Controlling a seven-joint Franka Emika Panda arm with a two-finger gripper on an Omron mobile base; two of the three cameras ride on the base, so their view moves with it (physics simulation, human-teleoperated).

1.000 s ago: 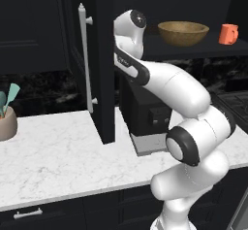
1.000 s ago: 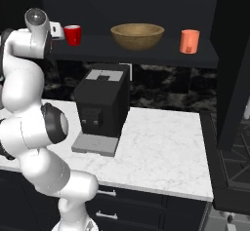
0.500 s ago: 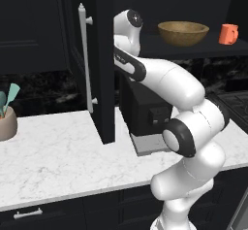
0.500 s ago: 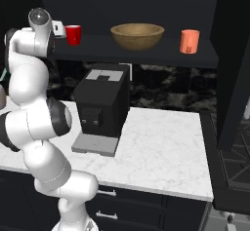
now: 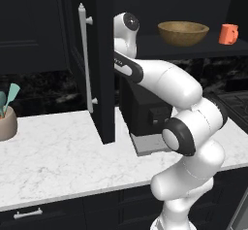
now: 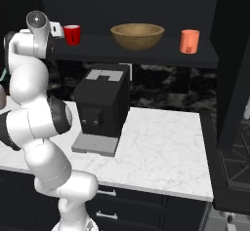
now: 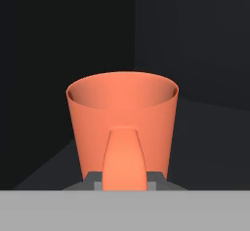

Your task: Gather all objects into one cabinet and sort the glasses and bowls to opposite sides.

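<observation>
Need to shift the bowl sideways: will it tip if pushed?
The bowl is wide and shallow, so it should slide rather than tip. It looks wooden: probably stiff, fairly light. Its rounded wall may deflect a push.

red mug (image 6: 72, 34) shelf left | wooden bowl (image 6: 137, 35) middle | orange cup (image 6: 189, 41) right | coral mug (image 7: 123, 130) upright

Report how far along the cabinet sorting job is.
Done: the glossy red mug, wide wooden bowl and orange cup stand on the black cabinet's shelf. In hand: the gripper is shut on the handle of a coral-orange mug inside a dark cabinet. Left: set it down and sort, since the bowl sits between the cups.
</observation>
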